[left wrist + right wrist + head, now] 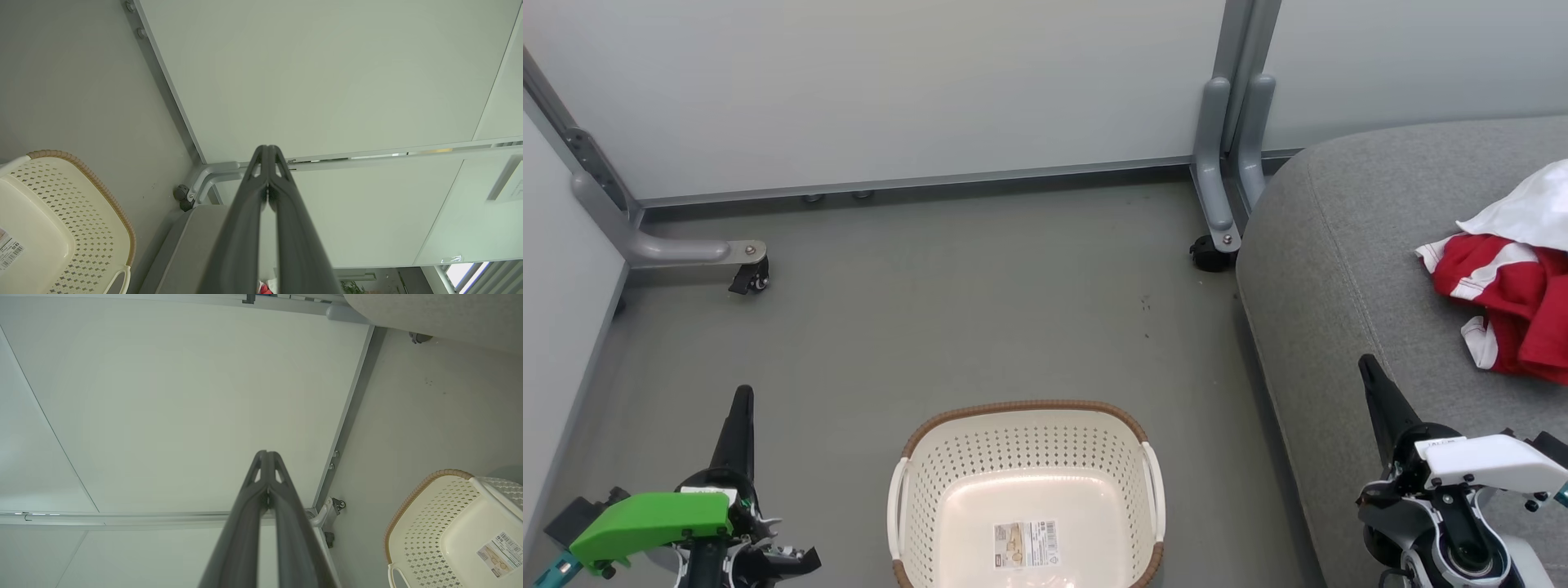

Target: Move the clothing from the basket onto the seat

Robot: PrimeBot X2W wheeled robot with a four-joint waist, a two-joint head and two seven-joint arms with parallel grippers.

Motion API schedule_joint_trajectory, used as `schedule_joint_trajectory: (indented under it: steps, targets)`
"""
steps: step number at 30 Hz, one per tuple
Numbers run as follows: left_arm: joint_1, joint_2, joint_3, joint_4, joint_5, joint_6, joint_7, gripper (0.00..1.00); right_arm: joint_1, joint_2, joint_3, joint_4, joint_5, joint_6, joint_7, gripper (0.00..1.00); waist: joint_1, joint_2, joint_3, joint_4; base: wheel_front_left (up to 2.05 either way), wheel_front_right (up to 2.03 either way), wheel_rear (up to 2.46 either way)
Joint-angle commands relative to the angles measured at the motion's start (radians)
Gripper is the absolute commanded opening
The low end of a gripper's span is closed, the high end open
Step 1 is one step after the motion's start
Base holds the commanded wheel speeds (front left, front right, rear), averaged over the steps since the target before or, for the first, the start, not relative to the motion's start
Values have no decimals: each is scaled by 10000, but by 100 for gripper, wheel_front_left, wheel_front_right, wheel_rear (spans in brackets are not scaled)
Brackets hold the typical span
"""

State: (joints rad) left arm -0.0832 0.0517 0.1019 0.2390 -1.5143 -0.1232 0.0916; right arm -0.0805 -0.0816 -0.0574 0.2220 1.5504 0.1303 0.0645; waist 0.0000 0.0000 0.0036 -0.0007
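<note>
**A:** So, where is the clothing [1512, 304] at this moment?

**B:** It lies on the seat [1339, 278], at the right of the head view. It is a crumpled red heap with white trim and stripes. A white cloth [1532, 208] overlaps its far edge.

**A:** And the basket [1025, 406]?

**B:** It stands on the grey floor [980, 302], near the seat's edge and between the two arms. Its smooth inner bottom is in plain sight, with a label sticker [1025, 544] on it.

**A:** How do the grippers stand?

**B:** The left gripper [743, 398] hangs over the floor to the left of the basket. Its two dark fingers [245, 228] are pressed together, tip to tip, with nothing between them. The right gripper [1366, 367] is over the seat, near the edge that faces the basket. It is close to the clothing but apart from it. Its fingers [245, 526] are pressed together in the same way and grip nothing.

**A:** What stands behind all this?

**B:** Pale partition panels [890, 82] on grey metal feet. One foot has a black caster [1210, 256] just beside the seat's far corner. Another caster [753, 282] is off to the left, well apart from the basket.
</note>
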Motion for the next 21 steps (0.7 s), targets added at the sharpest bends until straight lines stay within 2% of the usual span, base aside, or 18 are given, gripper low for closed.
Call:
schedule_joint_trajectory:
  steps: [1,13,21]
  targets:
    - [-205,-2,74,29,-220,-66,47,0,-139,-23,-50,46,210,7,40,0,0,0,0,1,0,0,0]
    - [-356,-18,155,82,-1034,-108,265,0,-307,0,-166,239,1020,7,182,0,0,0,-4,7,0,0,0]
    - [-323,-17,146,77,-998,-101,264,0,-291,31,-200,235,941,7,214,0,0,0,-4,7,0,0,0]
